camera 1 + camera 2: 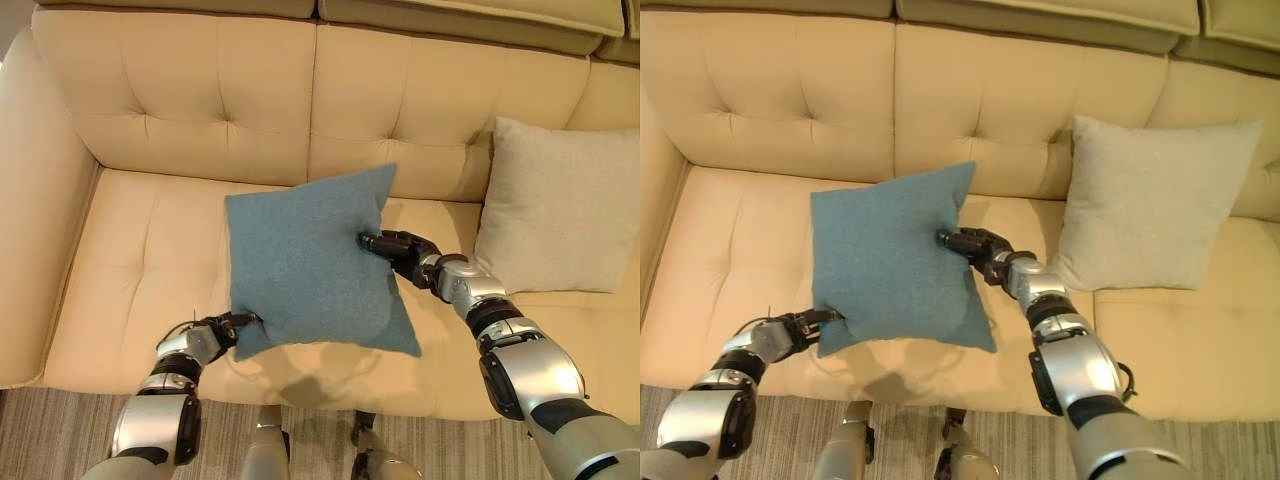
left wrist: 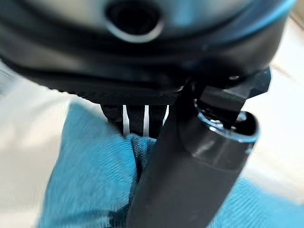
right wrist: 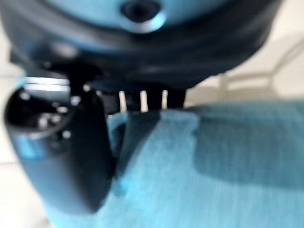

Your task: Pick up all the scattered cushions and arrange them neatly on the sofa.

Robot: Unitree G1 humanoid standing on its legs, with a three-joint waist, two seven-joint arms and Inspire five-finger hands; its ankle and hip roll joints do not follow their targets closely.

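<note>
1. I see the blue cushion [image 1: 305, 265] held up over the seat of the cream sofa [image 1: 150, 250], gripped by my right hand.
2. My left hand [image 1: 225, 328] is open at the cushion's lower near corner. In the left wrist view the thumb [image 2: 190, 171] lies over the blue fabric with the fingers [image 2: 135, 118] behind it, and the cloth is bunched between them.
3. My right hand [image 1: 395, 248] is clamped on the cushion's opposite edge, about midway along it. In the right wrist view the thumb [image 3: 61, 152] presses the fabric against the fingers [image 3: 142, 100].
4. The cushion is square, of a muted blue woven cloth with a fine, even texture. It hangs tilted between the two hands, its face turned towards the head camera, with one corner pointing up at the backrest and another drooping below my right hand.
5. A light grey cushion [image 1: 555, 210] stands upright against the backrest beyond my right hand, on the far side from the blue one, apart from both hands.
6. The sofa is button-tufted on the backrest.
</note>
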